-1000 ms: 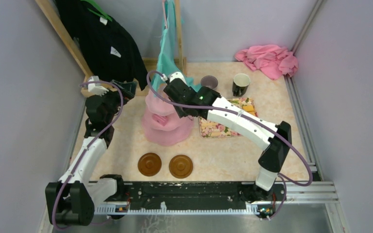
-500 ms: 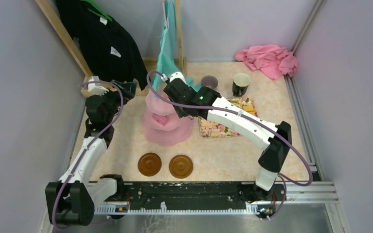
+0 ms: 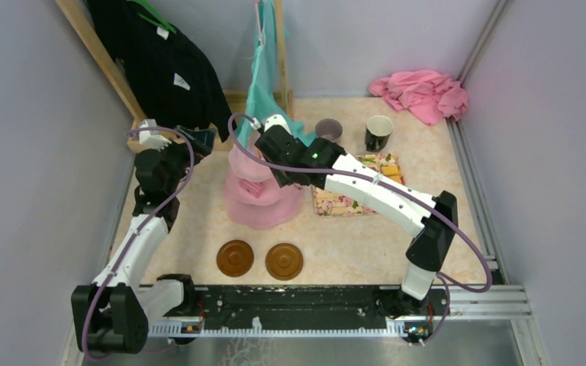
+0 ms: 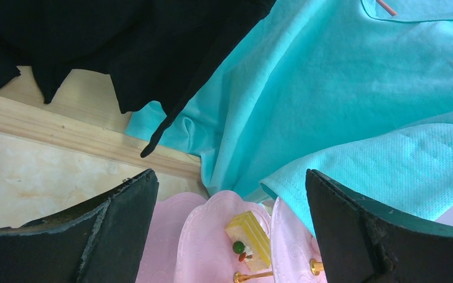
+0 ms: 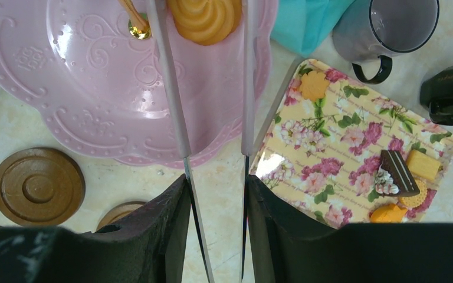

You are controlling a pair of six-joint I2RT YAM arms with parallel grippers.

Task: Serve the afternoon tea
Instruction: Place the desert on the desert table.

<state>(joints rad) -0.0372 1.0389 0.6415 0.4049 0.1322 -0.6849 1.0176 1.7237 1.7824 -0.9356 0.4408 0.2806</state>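
Right gripper holds tongs straddling orange cake sitting on pink stand; can't tell if it's squeezing. Left gripper wide open, empty, left of the stand. More cakes on floral tray; grey mug just behind the tray.

Floral tray: rectangular, yellow with pink flowers and green leaves, lying flat on the tabletop.
Pink cloth: a crumpled heap in the far corner, beyond the tray and to its right, well apart from it.
Teal fabric: hangs beyond the tray to its left, with its lower end just beside the tray's far left corner.
Black garment: hangs on a green hanger, farther left of the tray than the teal fabric.
Wooden beam: slants behind the black garment, well left of the tray.
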